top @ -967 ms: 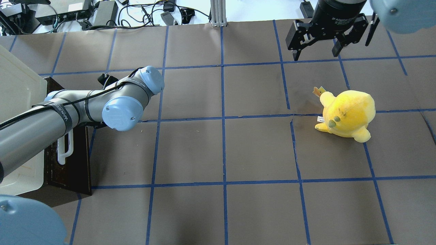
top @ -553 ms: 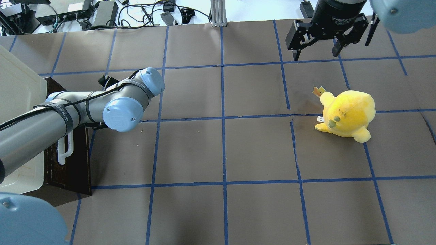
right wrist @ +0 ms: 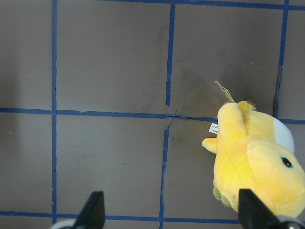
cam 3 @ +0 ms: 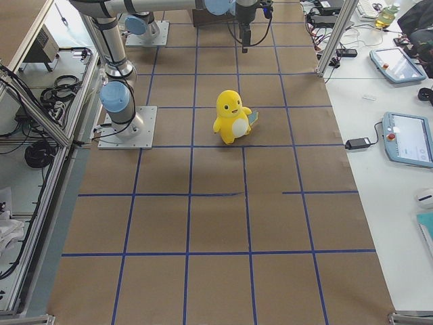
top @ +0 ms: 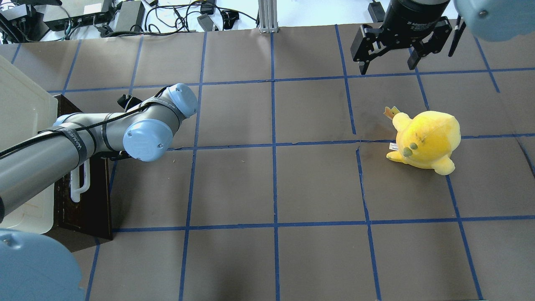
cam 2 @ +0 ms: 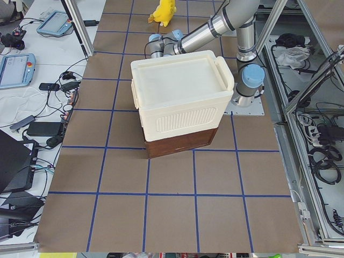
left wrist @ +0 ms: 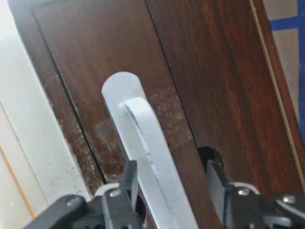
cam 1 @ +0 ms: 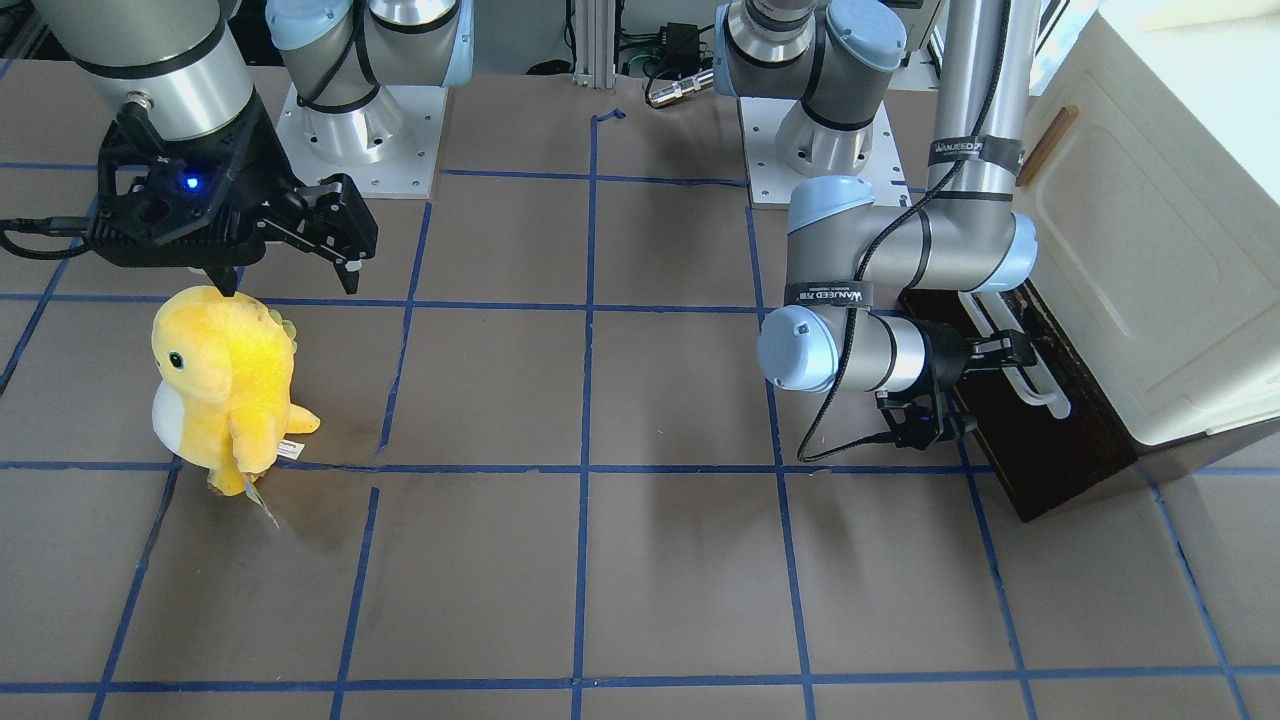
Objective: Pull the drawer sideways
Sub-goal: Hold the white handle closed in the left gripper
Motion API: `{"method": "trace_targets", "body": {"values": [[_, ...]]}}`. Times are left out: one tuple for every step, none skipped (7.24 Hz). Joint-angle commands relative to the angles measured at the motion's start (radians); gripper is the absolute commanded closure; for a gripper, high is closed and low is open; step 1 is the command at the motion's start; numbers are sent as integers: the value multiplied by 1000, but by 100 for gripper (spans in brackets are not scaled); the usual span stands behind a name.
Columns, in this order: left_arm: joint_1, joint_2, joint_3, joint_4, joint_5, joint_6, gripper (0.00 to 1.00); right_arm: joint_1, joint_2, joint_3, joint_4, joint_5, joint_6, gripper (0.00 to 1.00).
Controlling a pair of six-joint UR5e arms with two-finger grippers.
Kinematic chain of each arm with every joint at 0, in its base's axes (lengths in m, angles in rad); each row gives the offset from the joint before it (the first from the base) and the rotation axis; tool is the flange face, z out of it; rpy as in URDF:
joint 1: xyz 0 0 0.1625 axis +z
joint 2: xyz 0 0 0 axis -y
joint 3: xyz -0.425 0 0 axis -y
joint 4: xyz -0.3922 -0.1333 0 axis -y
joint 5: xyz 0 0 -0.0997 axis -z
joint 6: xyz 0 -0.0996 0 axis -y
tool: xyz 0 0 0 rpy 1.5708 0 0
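Note:
The dark brown drawer point(cam 1: 1035, 460) sits under the cream-white cabinet point(cam 1: 1150, 250), at the left edge of the overhead view point(top: 90, 200). Its long white loop handle point(cam 1: 1045, 390) runs along the front and shows in the overhead view point(top: 79, 184) too. My left gripper point(cam 1: 1005, 352) is at the handle. In the left wrist view the handle point(left wrist: 143, 124) lies between the two fingers of the gripper point(left wrist: 171, 183), jaws apart, against the drawer front point(left wrist: 200, 71). My right gripper point(top: 388, 62) is open and empty, far across the table.
A yellow plush toy point(top: 426, 140) stands on the brown mat at the right, just below the right gripper point(cam 1: 290, 280); it also shows in the right wrist view point(right wrist: 257, 162). Cables and power bricks point(top: 125, 16) lie beyond the far table edge.
My left arm's elbow and wrist have shifted slightly left, toward the drawer. The drawer, the plush toy and the right arm have not moved.

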Motion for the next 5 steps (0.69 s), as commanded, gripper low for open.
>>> {"method": "trace_targets", "body": {"values": [[5,5,-4,-2,7,2,44,0,0,0,0,0,0,0],[5,-1,-4,-2,3,1,44,0,0,0,0,0,0,0],[4,2,-4,-2,1,4,44,0,0,0,0,0,-2,0],[-6,8,-2,-3,1,5,44,0,0,0,0,0,0,0],[-10,11,-4,-5,1,5,44,0,0,0,0,0,0,0]]}}
